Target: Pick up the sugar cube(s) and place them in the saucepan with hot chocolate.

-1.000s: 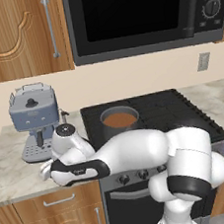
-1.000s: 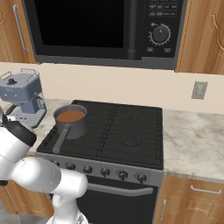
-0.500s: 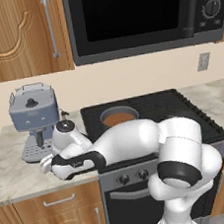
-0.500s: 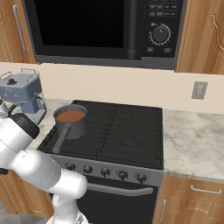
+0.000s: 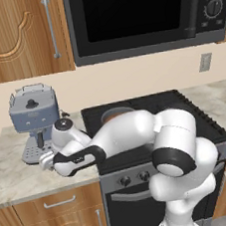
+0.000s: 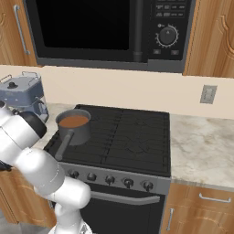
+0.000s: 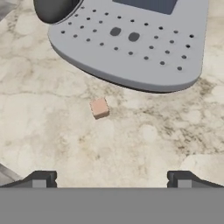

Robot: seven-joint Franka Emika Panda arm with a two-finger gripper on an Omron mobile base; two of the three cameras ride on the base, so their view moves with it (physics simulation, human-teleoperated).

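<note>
One tan sugar cube (image 7: 99,107) lies on the marble counter just in front of the espresso machine's perforated drip tray (image 7: 131,43). My gripper (image 7: 111,181) hovers over the counter, open, its two dark fingertips (image 7: 39,179) set wide apart with the cube ahead of them and nothing between them. From the left base the gripper (image 5: 46,162) is low over the counter beside the espresso machine (image 5: 34,119). The saucepan (image 6: 73,126) with brown hot chocolate stands on the stove's front left burner, handle toward the front. In the left base view my arm hides most of the saucepan (image 5: 116,113).
The blue-grey espresso machine (image 6: 20,93) stands at the back of the left counter. The black stove (image 6: 128,137) lies to its right, with a microwave (image 6: 105,32) above. More marble counter (image 6: 201,146) extends right of the stove.
The arm has moved only slightly over the counter, keeping the hand in front of the espresso machine. The jaws have stayed open. The saucepan has not moved.
</note>
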